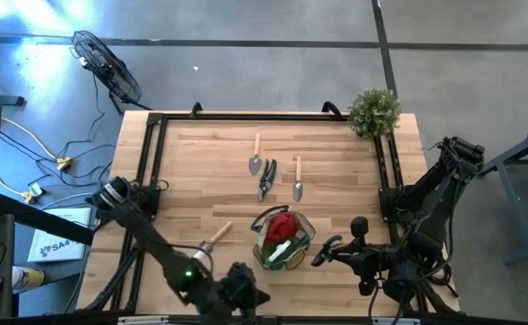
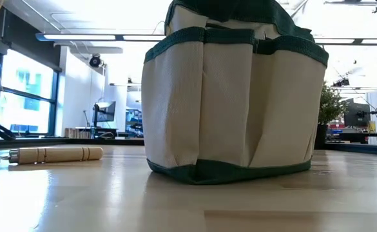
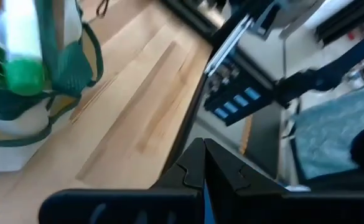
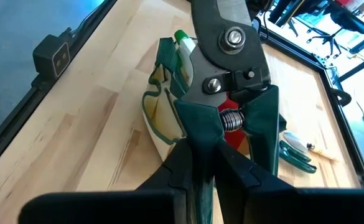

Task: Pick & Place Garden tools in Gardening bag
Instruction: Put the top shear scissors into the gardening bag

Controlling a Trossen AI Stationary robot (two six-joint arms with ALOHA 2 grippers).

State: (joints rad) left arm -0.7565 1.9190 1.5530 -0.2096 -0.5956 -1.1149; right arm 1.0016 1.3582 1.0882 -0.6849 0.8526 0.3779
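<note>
High view: two trowels (image 1: 255, 161) and one pruner pair (image 1: 265, 179) mid-frame; right gripper (image 4: 200, 168) clamps second pruners (image 4: 228, 74); left gripper (image 3: 203, 171) closed, empty.

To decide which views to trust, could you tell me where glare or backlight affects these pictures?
Low view: bright windows and ceiling lights backlight the gardening bag, and the table shines. High view: a pale glare patch on the floor, upper left; table evenly lit.
</note>
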